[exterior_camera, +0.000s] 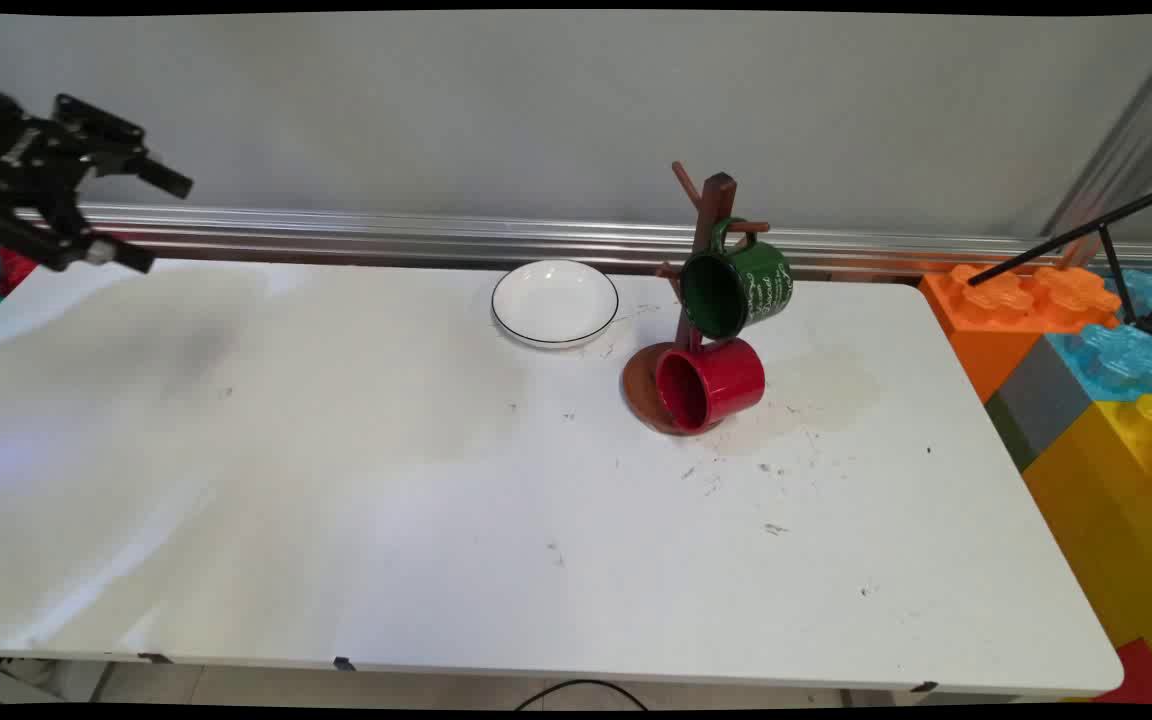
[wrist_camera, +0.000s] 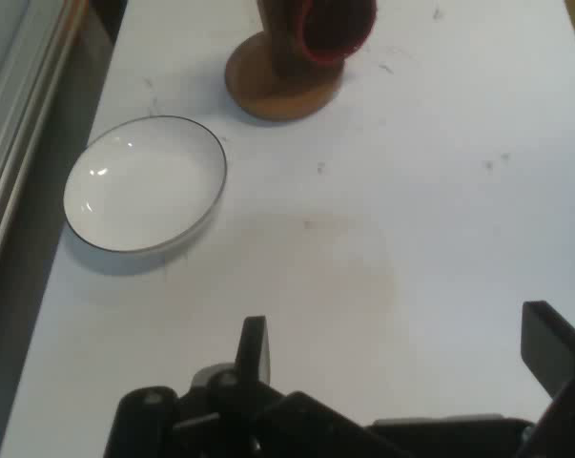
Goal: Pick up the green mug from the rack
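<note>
The black gripper point(exterior_camera: 136, 215) hangs high over the table's point(exterior_camera: 336, 500) left end, jaws wide and empty, far from the bowl point(exterior_camera: 555, 302) and cups point(exterior_camera: 708, 384).

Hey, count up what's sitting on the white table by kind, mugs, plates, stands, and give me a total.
Mugs: 2, a green mug and a red mug, both hung on the stand.
Plates: 1, a white plate.
Stands: 1, a wooden mug stand.
Total: 4

Gripper point(exterior_camera: 151, 222) was all black: angular open linkage with small screws, two straight flat-ended fingers point(wrist_camera: 255, 349), faint white marking on the body.
</note>
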`<act>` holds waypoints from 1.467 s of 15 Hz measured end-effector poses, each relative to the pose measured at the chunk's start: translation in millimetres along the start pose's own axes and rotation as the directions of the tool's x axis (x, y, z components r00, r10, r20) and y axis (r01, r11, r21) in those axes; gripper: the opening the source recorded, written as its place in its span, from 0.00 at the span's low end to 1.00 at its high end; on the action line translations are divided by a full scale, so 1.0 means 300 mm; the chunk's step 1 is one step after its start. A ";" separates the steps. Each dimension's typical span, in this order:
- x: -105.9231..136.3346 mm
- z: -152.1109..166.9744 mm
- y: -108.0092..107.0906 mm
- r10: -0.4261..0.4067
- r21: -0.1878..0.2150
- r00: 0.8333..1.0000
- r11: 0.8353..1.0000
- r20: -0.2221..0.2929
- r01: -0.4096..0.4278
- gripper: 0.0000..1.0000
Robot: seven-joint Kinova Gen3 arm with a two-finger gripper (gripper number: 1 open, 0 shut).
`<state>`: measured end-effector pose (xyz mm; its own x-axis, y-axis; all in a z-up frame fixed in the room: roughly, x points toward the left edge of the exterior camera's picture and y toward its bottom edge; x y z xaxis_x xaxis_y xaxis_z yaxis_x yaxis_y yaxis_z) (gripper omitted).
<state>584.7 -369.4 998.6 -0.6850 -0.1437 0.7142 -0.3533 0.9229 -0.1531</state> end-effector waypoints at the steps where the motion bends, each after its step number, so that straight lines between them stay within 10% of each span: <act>1: 0.022 0.017 -0.013 -0.004 0.002 1.000 1.000 0.002 0.004 1.00; 12: 0.376 0.271 -0.080 -0.072 0.018 0.997 0.997 0.002 0.072 1.00; 22: 0.659 0.716 0.058 -0.212 0.051 0.977 0.976 -0.009 0.212 1.00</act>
<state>306.5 -458.6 990.4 -0.5886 -0.3327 0.7368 -0.5226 0.8519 -0.0328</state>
